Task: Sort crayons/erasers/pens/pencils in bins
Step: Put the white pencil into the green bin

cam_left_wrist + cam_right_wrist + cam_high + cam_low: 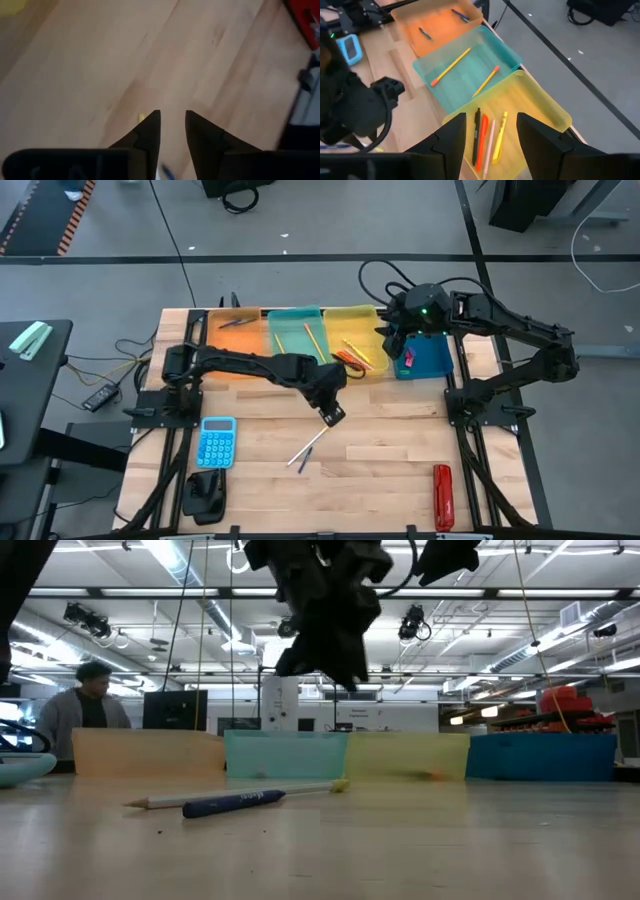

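Four bins (296,320) line the worktop's far edge; left gripper (333,416) hovers released, right gripper (396,340) released above them; mid-table, pencil (309,444) and pen (303,462) look light, stiff, roll-prone—pinch mid-shaft.

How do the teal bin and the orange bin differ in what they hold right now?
The teal bin holds two long, thin yellow-orange pencils; the orange bin holds three short, dark pens. The teal bin sits next to the yellow bin; the orange bin ends the row. Both are translucent rectangular trays.
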